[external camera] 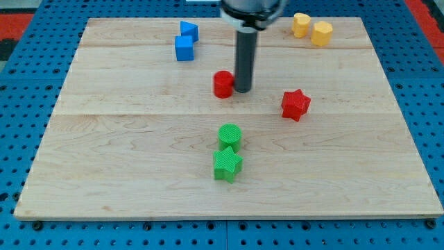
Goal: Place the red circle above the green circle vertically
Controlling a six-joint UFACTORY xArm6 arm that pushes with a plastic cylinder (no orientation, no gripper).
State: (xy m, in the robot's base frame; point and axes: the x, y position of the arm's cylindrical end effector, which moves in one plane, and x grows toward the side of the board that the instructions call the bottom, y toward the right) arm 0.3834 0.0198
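Tip (243, 91) touching red circle (223, 84), view's right | circle upright | green circle (229, 135) below | claw state: cannot tell

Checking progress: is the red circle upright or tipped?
Upright: the red circle shows its flat round top, standing above the green circle, my tip beside its right.

A pale wooden bench (139, 180) made of long planks joined side by side fills most of the view, its grain running from the view's left to the view's right and its near edge rounded at the corners. It rests on a blue perforated metal surface (21, 139) dotted with regular rows of small holes, which shows on every side of it. At the view's top corners, patches of red flooring (21, 24) appear, and the light is even and soft
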